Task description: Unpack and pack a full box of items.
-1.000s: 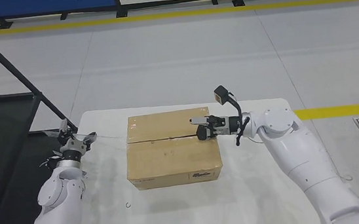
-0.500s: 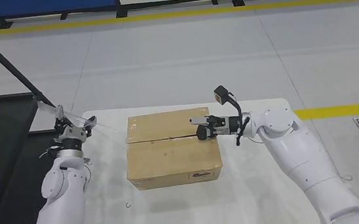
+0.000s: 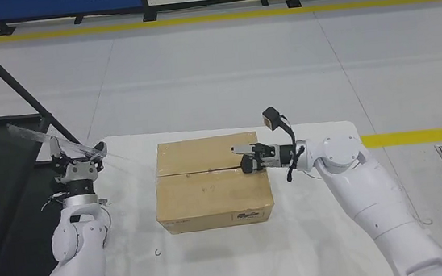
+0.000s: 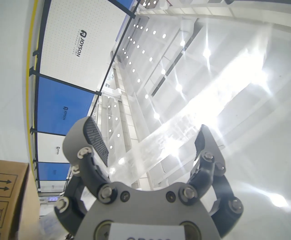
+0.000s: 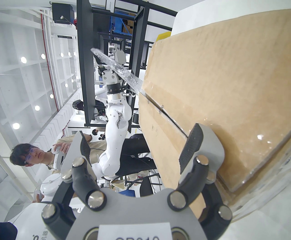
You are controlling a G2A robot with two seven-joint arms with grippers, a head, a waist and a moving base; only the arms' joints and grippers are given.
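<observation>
A: Where's your cardboard box (image 3: 210, 184)?
B: Mid-worktop (image 3: 312, 234), flaps shut. Your right claw (image 5: 138, 133) gapes wide on its top; your left claw (image 4: 147, 127) gapes too, holding nothing, clear tape strip (image 5: 122, 73) crossing between its jaws.

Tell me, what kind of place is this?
Probably an industrial hall or robot test lab: a yellow floor line, blue partition panels fencing off the work area, and rows of ceiling lights high overhead.
</observation>
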